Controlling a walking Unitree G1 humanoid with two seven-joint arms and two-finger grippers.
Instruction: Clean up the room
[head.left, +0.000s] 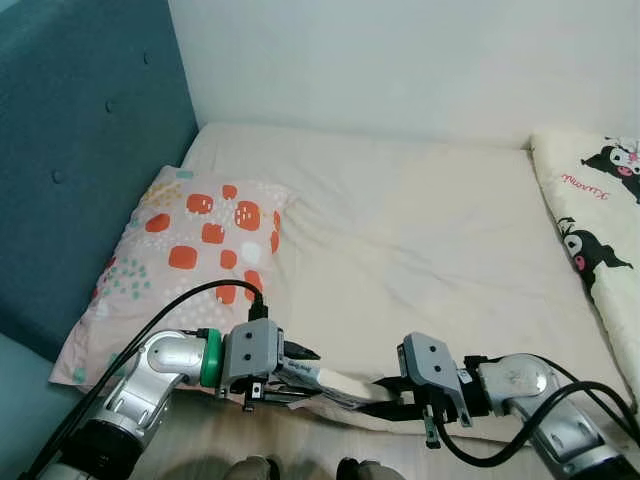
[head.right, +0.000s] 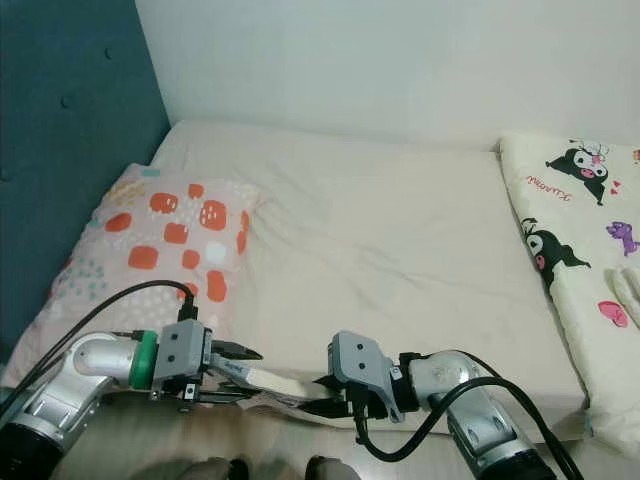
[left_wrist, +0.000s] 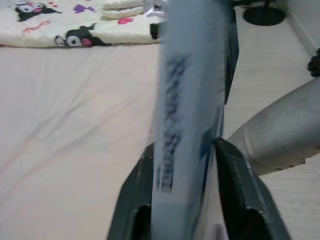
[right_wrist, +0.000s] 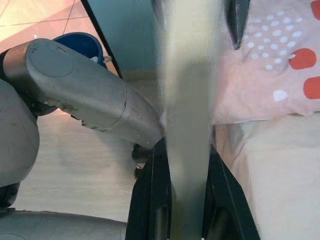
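Your left gripper is open around one end and your right gripper clamps the other end of one book, stretched between them just beside the bed, likely for a handover.

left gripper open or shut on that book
Open: the left gripper's fingers stand apart around one end of the book; the right gripper clamps the other.

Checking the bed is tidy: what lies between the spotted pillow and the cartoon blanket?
Only bare cream sheet between the spotted pillow and the cartoon blanket, seen in both eye views.
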